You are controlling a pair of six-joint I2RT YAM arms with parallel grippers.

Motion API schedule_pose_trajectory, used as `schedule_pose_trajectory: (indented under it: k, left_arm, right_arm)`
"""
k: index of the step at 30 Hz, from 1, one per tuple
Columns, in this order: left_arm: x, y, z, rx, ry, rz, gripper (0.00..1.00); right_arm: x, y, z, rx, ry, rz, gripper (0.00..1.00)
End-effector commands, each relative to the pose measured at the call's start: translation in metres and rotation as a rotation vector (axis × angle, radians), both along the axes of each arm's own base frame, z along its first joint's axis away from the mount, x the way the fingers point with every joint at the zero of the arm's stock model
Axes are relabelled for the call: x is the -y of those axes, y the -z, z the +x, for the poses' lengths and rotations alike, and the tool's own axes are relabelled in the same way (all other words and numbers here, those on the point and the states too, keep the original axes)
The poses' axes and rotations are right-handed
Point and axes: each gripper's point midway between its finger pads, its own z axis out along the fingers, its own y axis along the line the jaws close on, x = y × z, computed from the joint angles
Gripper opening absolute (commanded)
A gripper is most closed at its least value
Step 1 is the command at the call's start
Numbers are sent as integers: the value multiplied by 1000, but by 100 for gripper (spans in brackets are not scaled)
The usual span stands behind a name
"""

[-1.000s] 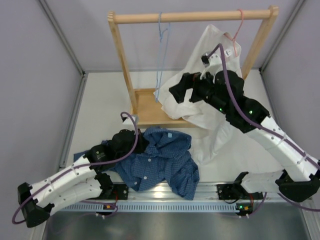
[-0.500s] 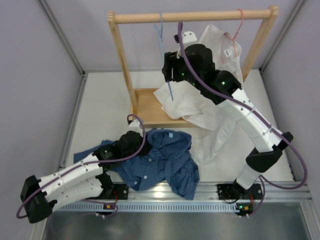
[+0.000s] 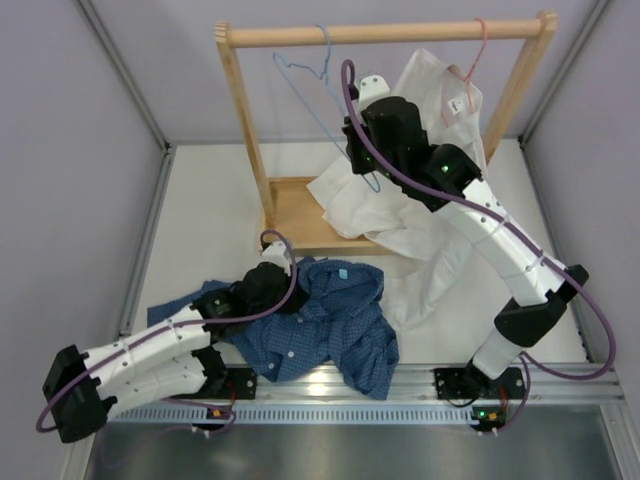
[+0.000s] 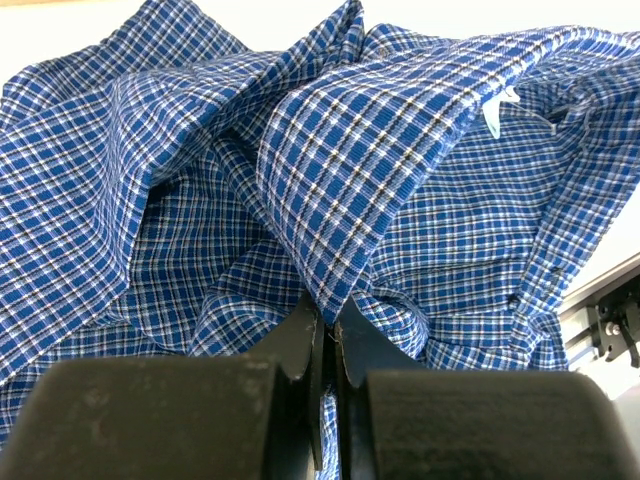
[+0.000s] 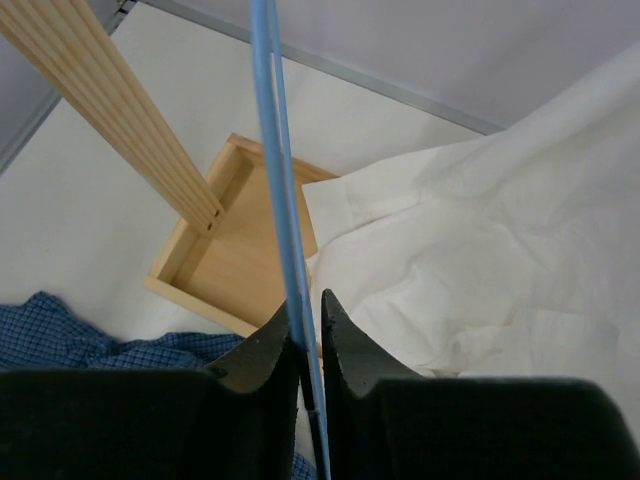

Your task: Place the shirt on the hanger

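The shirt (image 3: 330, 320), dark blue and fine-checked, lies crumpled on the table in front of the rack. My left gripper (image 3: 283, 292) sits at its left side, shut on a fold of the checked cloth (image 4: 350, 180) that rises from between the fingers; in its wrist view the left gripper (image 4: 322, 310) has jaws pressed together. The hanger (image 3: 326, 60), thin and light blue, hangs by its hook from the wooden rail, swung askew. My right gripper (image 3: 358, 155) reaches up to its lower wire. The right wrist view shows the hanger (image 5: 279, 150) running straight between that gripper's (image 5: 308, 298) closing fingers.
The wooden rack (image 3: 385, 33) has a box-shaped base (image 3: 295, 215) and a slanted post (image 5: 110, 110). A large white shirt (image 3: 420, 210) hangs from a pink hanger (image 3: 478, 50) at the rail's right end and drapes over the base and table. A metal rail (image 3: 400, 385) runs along the near edge.
My right arm swung left from the white shirt to the blue hanger and its jaws are closing on the wire, which has tilted out to the left. The left gripper crept slightly right, holding the shirt.
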Motion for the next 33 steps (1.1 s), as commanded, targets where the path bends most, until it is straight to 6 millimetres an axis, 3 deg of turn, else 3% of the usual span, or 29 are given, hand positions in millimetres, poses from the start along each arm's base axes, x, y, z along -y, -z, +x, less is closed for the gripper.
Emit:
schedule_pose_trajectory:
  k: [1,8,13,16,20,23,27,33]
  left_arm:
    - [7,0,3,11,16,-26,0]
    - [13,6,0,-15,43,-23,0]
    - [15,7,0,-17,49,-24,0]
    - [15,7,0,-15,50,-24,0]
    - [15,7,-1,-17,53,-26,0]
    - [15,6,-2,-15,55,-30,0]
    - [15,0,-2,0,54,-50,0]
    - [14,-10,1,30,49,-66,0]
  right_arm:
    - [17,-16,0,38,22,9,11]
    - [20,-24,-4,57,1,6,11]
    - [24,-25,-8,68,-1,-6,18]
    - [25,-23,-8,63,-3,-14,16]
    - [27,-25,-8,74,-1,-17,3]
    - [28,-30,-8,88,4,-10,0]
    - [28,-37,-8,121,0,12,0]
    - [24,-65,-16,210,-45,115,0]
